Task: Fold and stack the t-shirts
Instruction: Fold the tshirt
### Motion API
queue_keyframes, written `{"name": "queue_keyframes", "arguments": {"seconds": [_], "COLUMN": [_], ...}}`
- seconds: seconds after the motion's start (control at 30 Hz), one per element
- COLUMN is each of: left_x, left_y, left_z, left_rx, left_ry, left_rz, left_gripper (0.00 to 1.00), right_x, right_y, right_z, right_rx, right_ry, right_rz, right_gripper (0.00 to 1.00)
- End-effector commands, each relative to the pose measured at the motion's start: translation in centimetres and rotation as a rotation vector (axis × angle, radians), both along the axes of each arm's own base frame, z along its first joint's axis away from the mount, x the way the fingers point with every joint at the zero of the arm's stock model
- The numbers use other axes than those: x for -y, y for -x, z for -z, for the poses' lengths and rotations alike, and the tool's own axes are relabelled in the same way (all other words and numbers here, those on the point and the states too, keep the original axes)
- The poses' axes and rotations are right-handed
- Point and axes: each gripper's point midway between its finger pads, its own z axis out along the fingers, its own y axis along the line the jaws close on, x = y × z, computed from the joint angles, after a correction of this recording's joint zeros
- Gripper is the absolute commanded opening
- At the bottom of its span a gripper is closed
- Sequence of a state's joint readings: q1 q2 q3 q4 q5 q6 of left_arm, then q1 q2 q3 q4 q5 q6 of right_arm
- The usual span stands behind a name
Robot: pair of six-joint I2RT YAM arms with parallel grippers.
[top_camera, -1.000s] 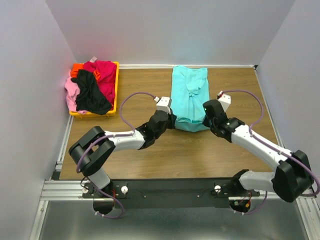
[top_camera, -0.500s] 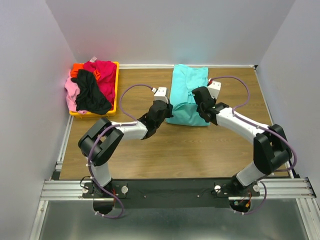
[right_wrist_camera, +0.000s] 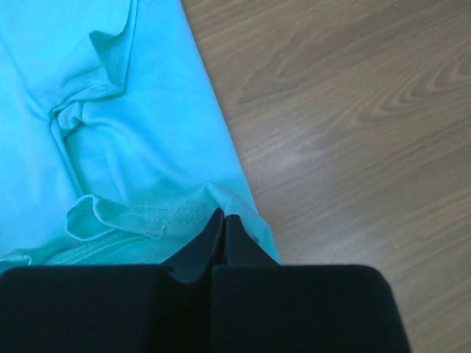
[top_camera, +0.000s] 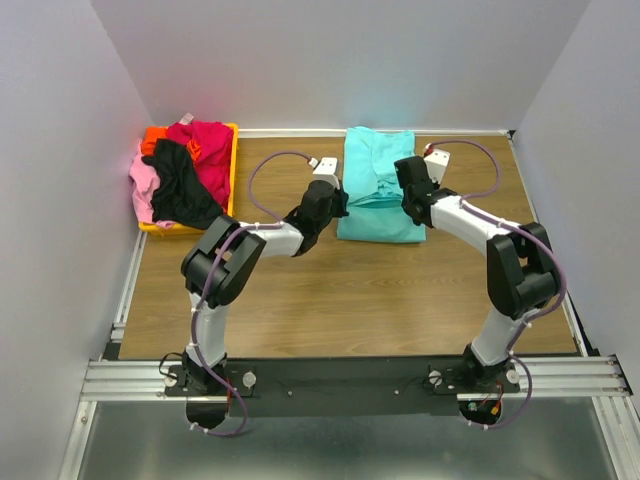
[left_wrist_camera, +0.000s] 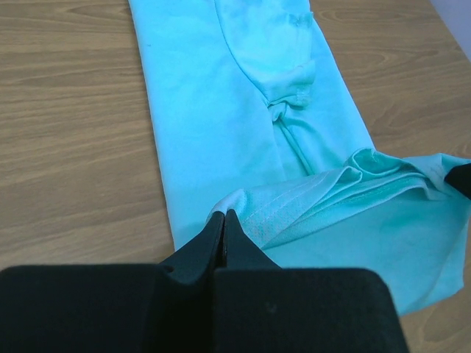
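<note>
Left hand [left_wrist_camera: 224, 215], right hand [right_wrist_camera: 224, 215]: tips in turquoise t-shirt [left_wrist_camera: 202, 95]

Yellow-orange bin [top_camera: 236, 170], plastic by the look of it, sits well off to the left of the left gripper [left_wrist_camera: 224, 215], in the back corner. Wood-grain table [top_camera: 300, 300] spreads beneath it, aluminium rail [top_camera: 110, 375] along the near edge, pale walls [top_camera: 350, 60] around.

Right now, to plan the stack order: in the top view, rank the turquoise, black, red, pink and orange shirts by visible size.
1. turquoise shirt, clearly largest.
2. black shirt and red shirt: about alike, both crumpled, so not ranked apart.
3. pink shirt, mostly buried.
4. orange shirt, only a corner showing.
</note>
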State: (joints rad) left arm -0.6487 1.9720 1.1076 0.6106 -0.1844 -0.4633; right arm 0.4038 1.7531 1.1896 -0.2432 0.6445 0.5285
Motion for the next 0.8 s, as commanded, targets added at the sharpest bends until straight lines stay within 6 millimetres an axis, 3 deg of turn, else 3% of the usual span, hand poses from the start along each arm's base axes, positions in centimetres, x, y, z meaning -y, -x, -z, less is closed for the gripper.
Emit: {"name": "queue_keyframes", "arguments": {"seconds": [0.0,0.33,0.53,0.57,0.63,0.7,0.73,0.77], "left_x": [0.8,1.1,0.9,1.0,1.1,2.1,2.1,2.0], "left_y": [-1.5,-4.3,-6.3,-6.8,-7.4,-7.6,-7.8,-7.9], "left_z": [-0.6,0.3,1.4,0.8,1.5,1.3,1.1,1.1], "left_rx": [0.032,0.028,0.01,0.023,0.014,0.013,0.014,0.014], "left_ry": [0.001,0.005,0.003,0.014,0.019,0.041,0.051,0.05], "left_rz": [0.045,0.059,0.051,0.052,0.07,0.123,0.125,0.122], "left_gripper": [0.0,0.0,0.0,0.0,0.0,0.12,0.28,0.55], "right_x": [0.2,0.0,0.9,0.8,0.9,1.0,1.0,1.0], "right_y": [-2.4,-5.7,-7.4,-8.1,-8.7,-9.7,-10.1,-10.3], "right_z": [0.1,1.3,2.7,2.2,3.2,3.2,3.2,3.6], "right_rx": [0.022,0.003,-0.017,-0.003,-0.017,-0.008,-0.004,-0.011], "right_ry": [-0.027,-0.035,-0.042,-0.048,-0.049,-0.063,-0.072,-0.089], "right_rz": [-0.009,-0.037,-0.027,-0.027,-0.029,-0.028,-0.028,-0.034], "right_gripper": [0.01,0.01,0.01,0.01,0.01,0.01,0.02,0.15]}}
